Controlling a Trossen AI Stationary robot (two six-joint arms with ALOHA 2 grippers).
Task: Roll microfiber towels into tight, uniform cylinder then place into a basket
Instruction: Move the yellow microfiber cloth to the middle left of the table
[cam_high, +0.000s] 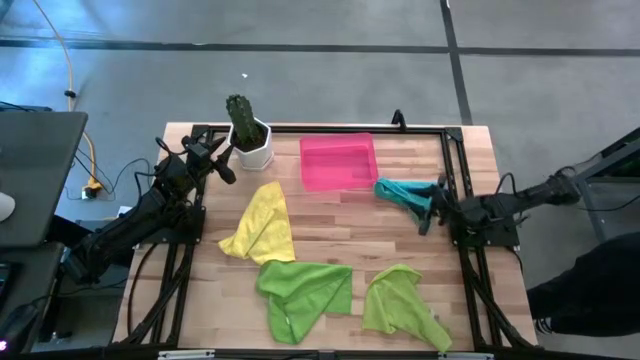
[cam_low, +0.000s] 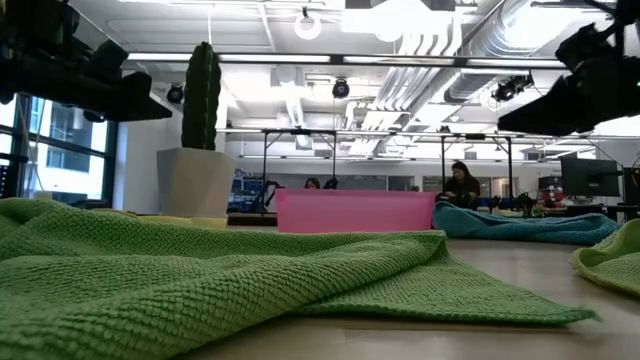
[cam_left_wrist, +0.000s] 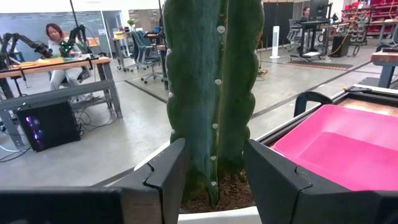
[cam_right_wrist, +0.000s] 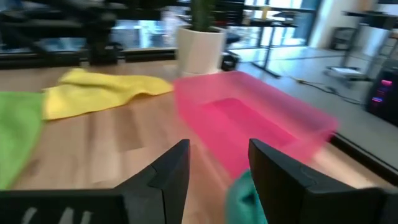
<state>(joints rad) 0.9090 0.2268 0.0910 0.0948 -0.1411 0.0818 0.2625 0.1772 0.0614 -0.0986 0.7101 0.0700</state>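
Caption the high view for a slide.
Four unrolled towels around an empty basket; open left gripper idle and open right gripper moving.

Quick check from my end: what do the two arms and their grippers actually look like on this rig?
Both arms are dark, near-black jointed links with black cables trailing from them. The left gripper and right gripper each carry two broad, flat, matte black fingers with angular stepped inner edges. White markings visible on the right gripper.

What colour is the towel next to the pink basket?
Teal. The teal towel beside the basket shows best in the high view.
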